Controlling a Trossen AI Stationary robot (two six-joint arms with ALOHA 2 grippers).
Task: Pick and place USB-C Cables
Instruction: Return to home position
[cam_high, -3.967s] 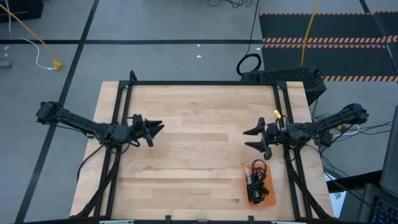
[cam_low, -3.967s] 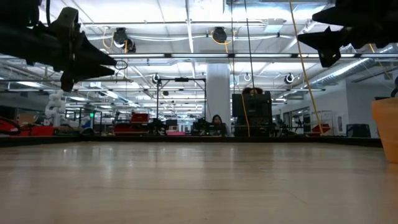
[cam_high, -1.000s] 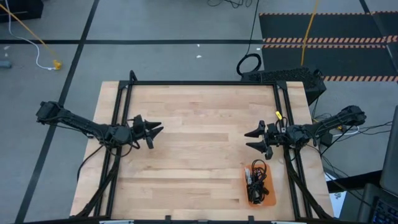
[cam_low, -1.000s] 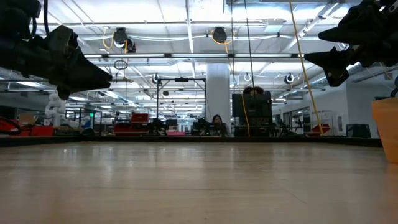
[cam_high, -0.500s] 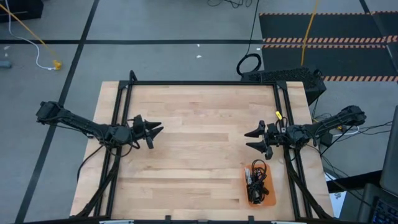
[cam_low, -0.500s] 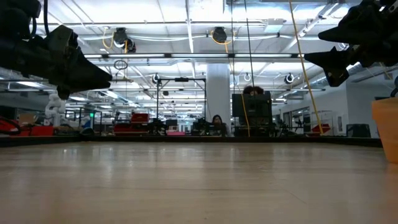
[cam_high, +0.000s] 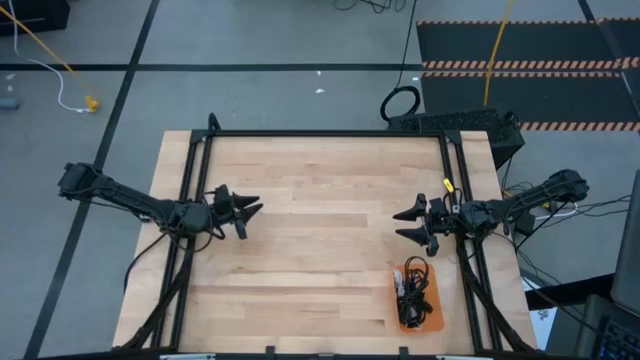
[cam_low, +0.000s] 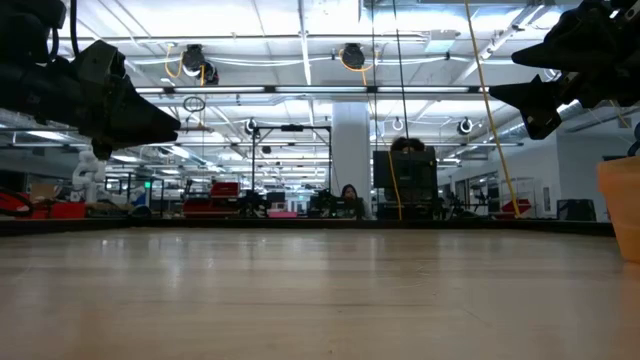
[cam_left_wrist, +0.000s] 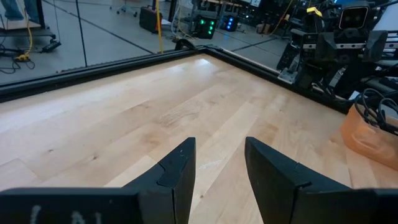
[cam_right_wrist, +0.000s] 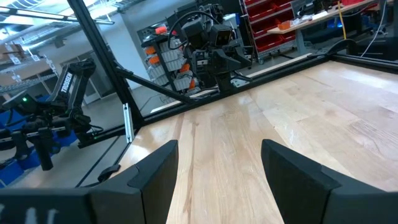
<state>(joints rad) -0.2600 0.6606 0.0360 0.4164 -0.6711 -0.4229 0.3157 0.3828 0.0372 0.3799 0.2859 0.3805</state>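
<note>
Black coiled USB-C cables (cam_high: 415, 288) lie bundled in an orange tray (cam_high: 430, 322) near the table's right near corner; a few loops stick over the tray's far rim. The left wrist view shows the tray (cam_left_wrist: 367, 134) with dark cable loops (cam_left_wrist: 380, 112) in it. My left gripper (cam_high: 254, 210) hovers open above the table's left side, holding nothing. My right gripper (cam_high: 400, 224) hovers open above the right side, just beyond the tray's far end, also holding nothing. A white cable shows on the floor beyond the table.
A black metal frame (cam_high: 330, 133) runs along the table's far edge and down both sides. A large black cable ring (cam_high: 400, 103) and a yellow cord (cam_high: 495, 50) lie on the floor beyond the table. Bare wood (cam_high: 320, 230) stretches between the two grippers.
</note>
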